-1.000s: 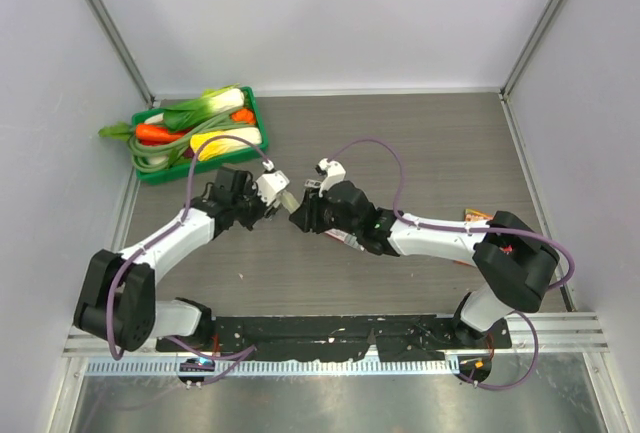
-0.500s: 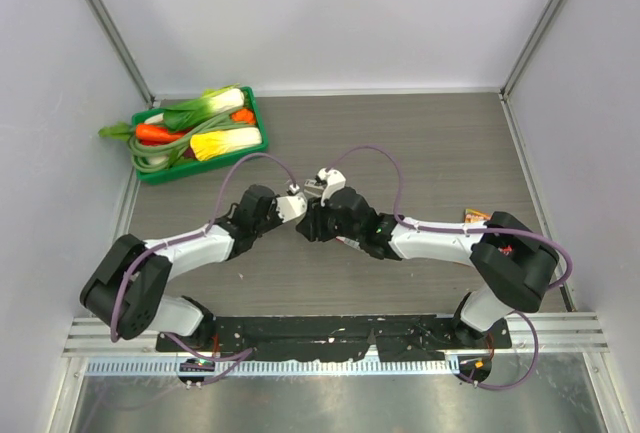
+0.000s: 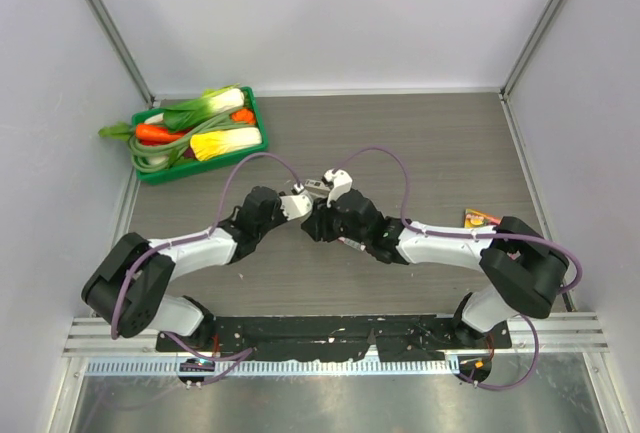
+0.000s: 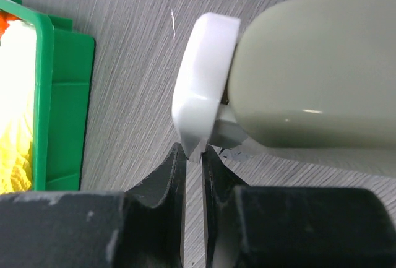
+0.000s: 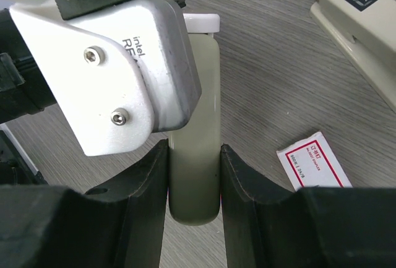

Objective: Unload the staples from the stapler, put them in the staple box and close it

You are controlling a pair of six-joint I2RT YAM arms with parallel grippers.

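top: left claw (image 3: 300, 207) and right claw (image 3: 312, 219) meet over the table (image 3: 450, 143) middle.
left wrist: fingers (image 4: 176, 169) nearly closed, pinching the white end (image 4: 201, 88) of a beige body (image 4: 315, 76).
right wrist: fingers (image 5: 148, 175) clamp that body's sides; printed box (image 5: 312, 163) lies nearby.
stapler: seen in the right wrist view. staples: cannot tell where.

Landmark: stapler-like thing (image 5: 195, 163), mid-counter (image 3: 430, 143). Left end effector (image 4: 195, 156) is at its left end, fingers closed on the edge of the base. Right end effector (image 5: 193, 150) is on its right, one finger against each side. Tray (image 4: 65, 95) sits behind-left of it at the counter's back-left corner, vegetables (image 3: 200, 123) inside. Packet (image 3: 476, 217) lies well to its right. In the right wrist view a second stapler-like thing (image 5: 362, 17) is on the counter up-right of it, apart. A small box (image 5: 315, 159) lies flat just right of it, not touching.
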